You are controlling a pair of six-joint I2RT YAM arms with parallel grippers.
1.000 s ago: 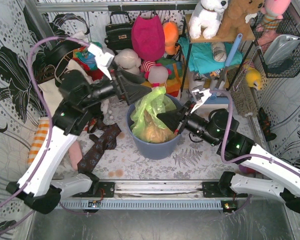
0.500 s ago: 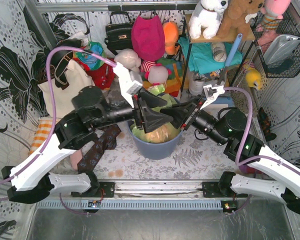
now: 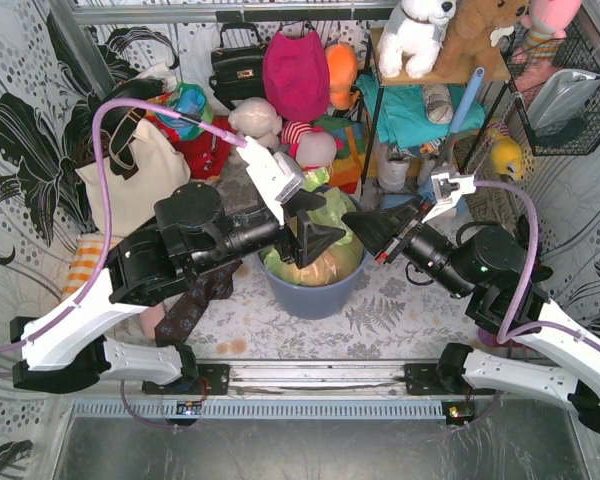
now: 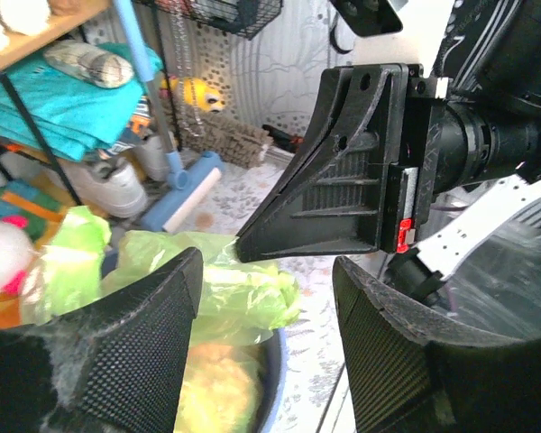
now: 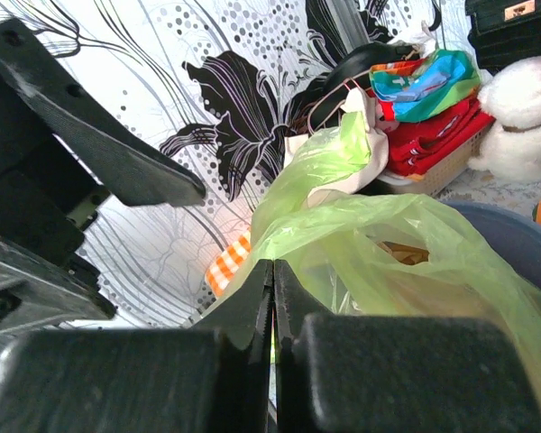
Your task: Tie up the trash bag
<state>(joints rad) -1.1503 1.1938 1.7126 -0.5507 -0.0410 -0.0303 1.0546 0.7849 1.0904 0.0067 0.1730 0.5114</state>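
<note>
over the bin, left pincer hides trash bag's top.

I see 1 blue-grey bin on the tabletop, with 1 magenta bag and 1 black handbag behind it.

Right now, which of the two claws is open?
The left gripper: its fingers stand apart, while the right gripper is pinched shut above the trash bag.

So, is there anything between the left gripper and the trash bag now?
No, nothing visible. The left gripper is open just above the trash bag, and green film shows directly between its fingers. The right gripper, shut, points toward it from the opposite side, above the bag, not between them.
</note>
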